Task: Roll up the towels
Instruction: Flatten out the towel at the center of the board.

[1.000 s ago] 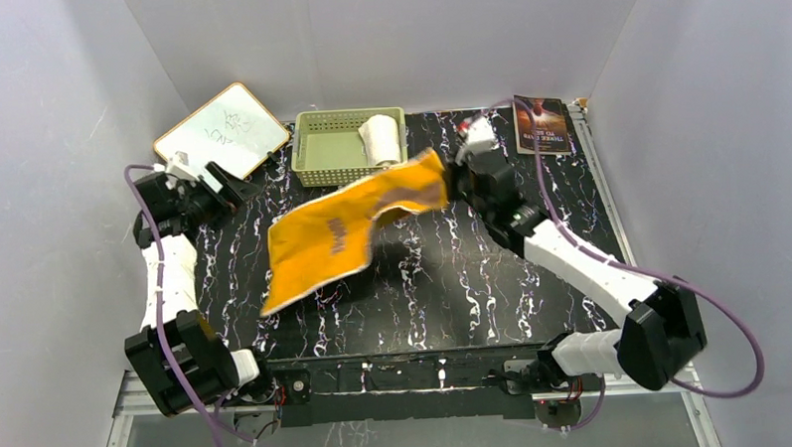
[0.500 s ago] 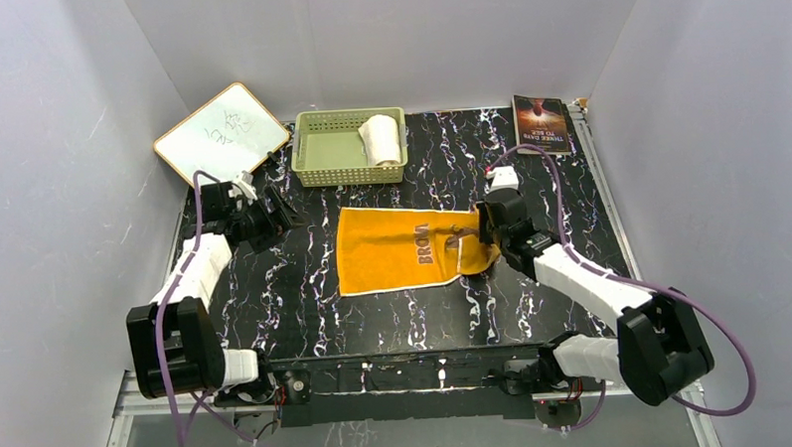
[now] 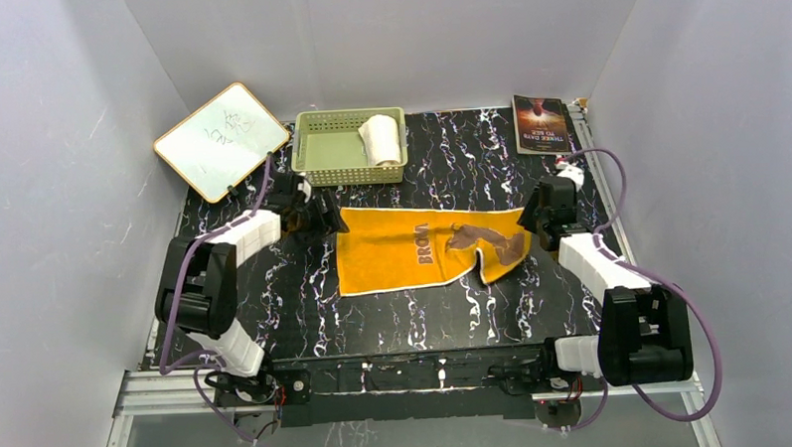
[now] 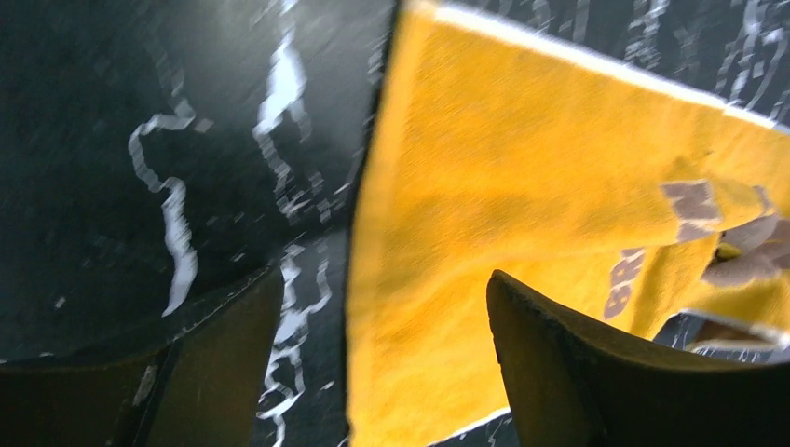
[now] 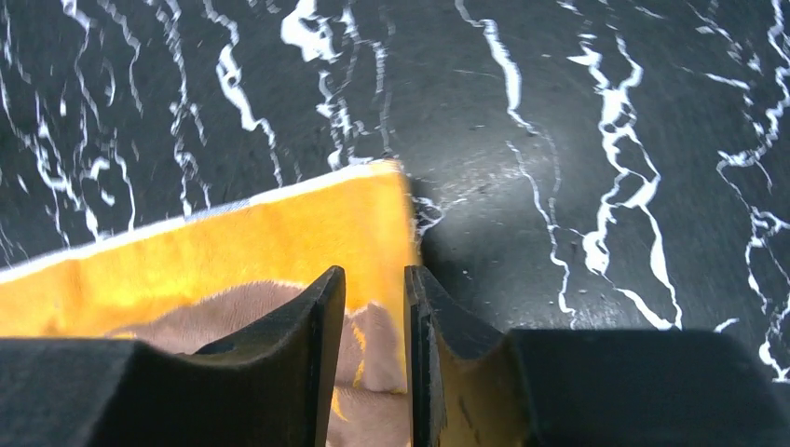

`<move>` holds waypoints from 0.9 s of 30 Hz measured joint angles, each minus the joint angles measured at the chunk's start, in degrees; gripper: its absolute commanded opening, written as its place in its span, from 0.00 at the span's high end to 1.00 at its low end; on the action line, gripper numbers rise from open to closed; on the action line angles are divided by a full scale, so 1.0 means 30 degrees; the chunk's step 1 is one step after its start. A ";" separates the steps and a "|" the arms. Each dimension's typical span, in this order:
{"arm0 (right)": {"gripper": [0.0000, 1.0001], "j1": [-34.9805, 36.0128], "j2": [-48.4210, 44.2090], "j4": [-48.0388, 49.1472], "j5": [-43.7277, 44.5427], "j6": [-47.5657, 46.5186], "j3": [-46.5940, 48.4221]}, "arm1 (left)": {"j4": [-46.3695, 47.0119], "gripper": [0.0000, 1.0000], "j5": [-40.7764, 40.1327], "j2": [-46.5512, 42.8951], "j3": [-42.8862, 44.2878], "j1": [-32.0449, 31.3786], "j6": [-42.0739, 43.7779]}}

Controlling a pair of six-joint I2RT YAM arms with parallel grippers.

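Since half a second ago, both arms have shifted: the right gripper (image 3: 537, 222) has dragged its end of the brown-and-yellow towel (image 3: 403, 251) toward the right side of the table (image 3: 425, 322), and the left gripper (image 3: 319, 218) has come in to the towel's left edge.

We are now seeing this towel lying yellow side up in the middle of the table. It is mostly flat, with its right end rumpled where the printed brown bear is showing. The white towel (image 3: 381, 138) is sitting already rolled in the green basket (image 3: 316, 173) at the back.

- **Left wrist view:** the jaws are standing wide, straddling the towel's left hem and holding nothing.
- **Right wrist view:** the jaws are standing narrow over the right corner, with cloth showing in the slit. It is no longer pinched.

We are judging this to be the spreading step, with the roll not yet begun. We are flagging these risks:
- If the right end is left rumpled, the roll is likely to come out lumpy and skewed.
- If the left jaws close on the hem alone, the cloth may slip free.
- A pull from one side only is likely to drag the whole towel rather than flatten it.
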 measured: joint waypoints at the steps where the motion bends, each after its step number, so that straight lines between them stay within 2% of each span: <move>1: 0.72 -0.0554 0.0000 -0.0051 -0.0087 0.0823 -0.0015 | -0.0051 0.22 -0.0342 0.0211 0.0495 -0.0328 -0.0051; 4: 0.66 -0.1064 0.0029 0.0087 -0.0270 0.2353 -0.0015 | -0.0146 0.22 -0.1260 0.0539 0.2106 -0.1472 -0.0051; 6: 0.65 -0.1166 0.0313 0.0321 -0.0554 0.3184 0.0044 | -0.0087 0.22 -0.1588 0.0546 0.2914 -0.2208 -0.0058; 7: 0.61 -0.1202 0.0743 0.0401 -0.0809 0.3665 0.0262 | 0.0036 0.22 -0.1727 0.0546 0.3235 -0.2528 -0.0073; 9: 0.46 -0.1552 0.1552 0.0466 -0.1056 0.4167 0.0765 | 0.0291 0.22 -0.1800 0.0561 0.3475 -0.3082 -0.0182; 11: 0.44 -0.1931 0.2521 0.0291 -0.1319 0.4459 0.1756 | 0.0401 0.22 -0.1807 0.0816 0.3475 -0.3300 -0.0277; 13: 0.56 -0.2157 0.3264 0.0029 -0.1494 0.4503 0.3016 | 0.0466 0.22 -0.1923 0.1450 0.3475 -0.3286 -0.0408; 16: 0.85 -0.2280 0.3198 0.0321 -0.1501 0.4452 0.3774 | 0.0459 0.23 -0.2368 0.2441 0.3388 -0.3242 -0.0525; 18: 1.00 -0.2310 0.3096 0.0430 -0.1515 0.4393 0.3774 | 0.0503 0.26 -0.2820 0.2987 0.3395 -0.3235 -0.0532; 21: 1.00 -0.2339 0.3330 0.0437 -0.1792 0.4503 0.3650 | 0.0845 0.44 -0.3279 0.3330 0.3628 -0.3220 -0.0415; 24: 1.00 -0.2470 0.4306 0.0488 -0.2353 0.4597 0.3497 | 0.1158 0.72 -0.3577 0.3869 0.4138 -0.3213 -0.0248; 26: 1.00 -0.2550 0.5027 0.0510 -0.2674 0.4656 0.3330 | 0.1392 0.98 -0.3657 0.4248 0.4510 -0.3220 -0.0066; 27: 1.00 -0.2572 0.5391 0.0554 -0.2783 0.4677 0.3198 | 0.1515 1.00 -0.3665 0.4452 0.4707 -0.3220 0.0015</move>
